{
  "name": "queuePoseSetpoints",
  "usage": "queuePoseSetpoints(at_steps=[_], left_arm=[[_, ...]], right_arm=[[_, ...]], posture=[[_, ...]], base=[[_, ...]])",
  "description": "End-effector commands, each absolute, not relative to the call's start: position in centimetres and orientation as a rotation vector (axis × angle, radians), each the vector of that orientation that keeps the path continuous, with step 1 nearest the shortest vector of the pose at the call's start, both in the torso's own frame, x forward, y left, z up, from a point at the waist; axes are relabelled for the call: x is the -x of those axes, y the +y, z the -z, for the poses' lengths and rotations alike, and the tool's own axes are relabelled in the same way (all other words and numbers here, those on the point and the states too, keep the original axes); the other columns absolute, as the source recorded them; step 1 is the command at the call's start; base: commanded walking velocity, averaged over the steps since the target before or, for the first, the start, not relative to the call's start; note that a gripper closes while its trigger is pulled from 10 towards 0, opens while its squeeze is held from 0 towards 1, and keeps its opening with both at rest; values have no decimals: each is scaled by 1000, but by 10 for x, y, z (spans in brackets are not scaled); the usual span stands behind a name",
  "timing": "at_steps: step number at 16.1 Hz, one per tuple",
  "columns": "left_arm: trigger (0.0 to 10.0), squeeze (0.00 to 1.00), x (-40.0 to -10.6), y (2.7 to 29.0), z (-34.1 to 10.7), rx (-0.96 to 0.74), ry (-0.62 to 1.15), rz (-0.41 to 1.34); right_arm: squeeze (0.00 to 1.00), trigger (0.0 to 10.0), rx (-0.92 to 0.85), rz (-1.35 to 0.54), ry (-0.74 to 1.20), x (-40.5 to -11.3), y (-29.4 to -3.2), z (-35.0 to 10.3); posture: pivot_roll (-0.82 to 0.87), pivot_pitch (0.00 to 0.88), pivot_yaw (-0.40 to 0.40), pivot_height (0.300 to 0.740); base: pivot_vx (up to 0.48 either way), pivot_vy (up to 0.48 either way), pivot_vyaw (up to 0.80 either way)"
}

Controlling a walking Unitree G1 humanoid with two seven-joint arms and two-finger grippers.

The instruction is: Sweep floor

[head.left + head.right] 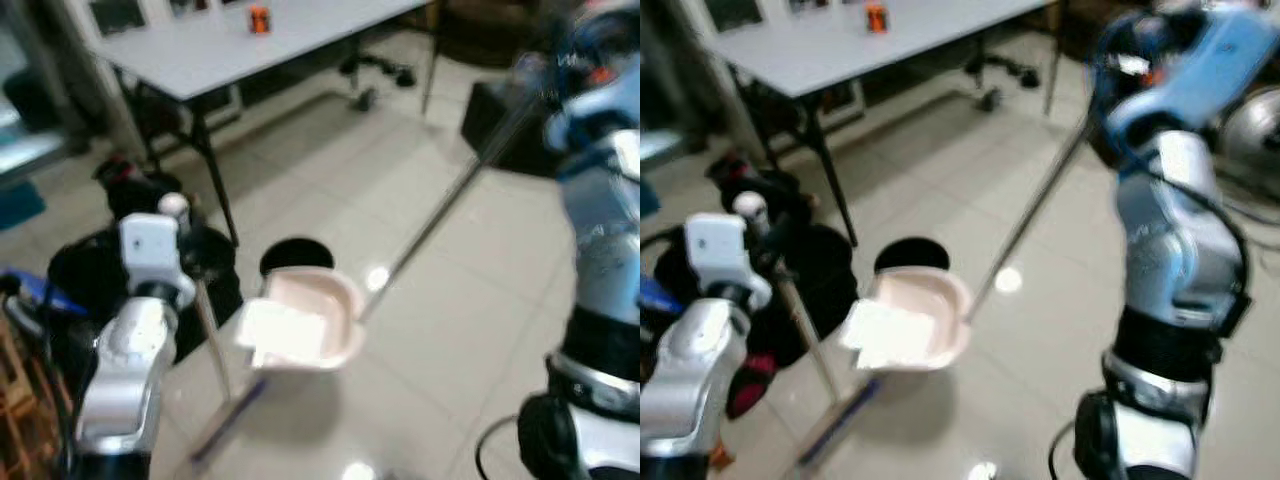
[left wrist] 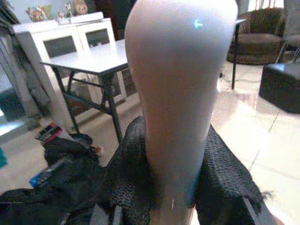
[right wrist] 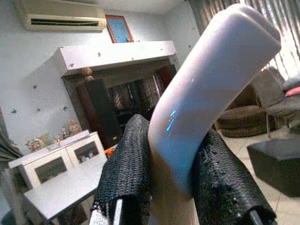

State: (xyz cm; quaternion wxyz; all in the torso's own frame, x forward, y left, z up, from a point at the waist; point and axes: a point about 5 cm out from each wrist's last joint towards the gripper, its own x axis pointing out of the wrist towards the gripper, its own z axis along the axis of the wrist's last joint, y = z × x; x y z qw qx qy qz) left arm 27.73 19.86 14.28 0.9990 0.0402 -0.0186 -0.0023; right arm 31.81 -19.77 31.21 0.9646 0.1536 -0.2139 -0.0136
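A pale pink dustpan (image 1: 325, 300) is held above the tiled floor in front of me, with white paper (image 1: 283, 330) lying in it. Its long metal handle (image 1: 440, 215) slants up to the right toward my right arm. In the right wrist view my right gripper (image 3: 173, 159) is shut on the pale grip (image 3: 211, 89) at the handle's top. My left gripper (image 2: 173, 159) is shut on the broom's pale handle (image 2: 178, 79). The broom's stick (image 1: 210, 335) runs down to a bluish brush (image 1: 225, 425) on the floor, just left of the dustpan.
A grey table (image 1: 250, 45) with a small orange object (image 1: 259, 18) stands behind. Black bags and clutter (image 1: 130, 260) lie at the left, and a round black thing (image 1: 296, 255) sits behind the dustpan. A black box (image 1: 500, 125) is at the right and a chair base (image 1: 375, 75) under the table.
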Motion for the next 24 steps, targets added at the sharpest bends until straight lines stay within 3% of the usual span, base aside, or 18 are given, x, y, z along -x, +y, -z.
queuePoseSetpoints(at_steps=[1,24], left_arm=[[10000,0,-278,203,-153,-97,-78,-4],[10000,0,-281,202,-153,-87,-85,3]], right_arm=[[0,10000,-332,-3,-499,-314,-190,-324],[0,10000,-307,20,-528,-313,-194,-326]], posture=[[-35,9,42,740],[-39,0,47,740]], base=[[386,0,0],[388,0,0]])
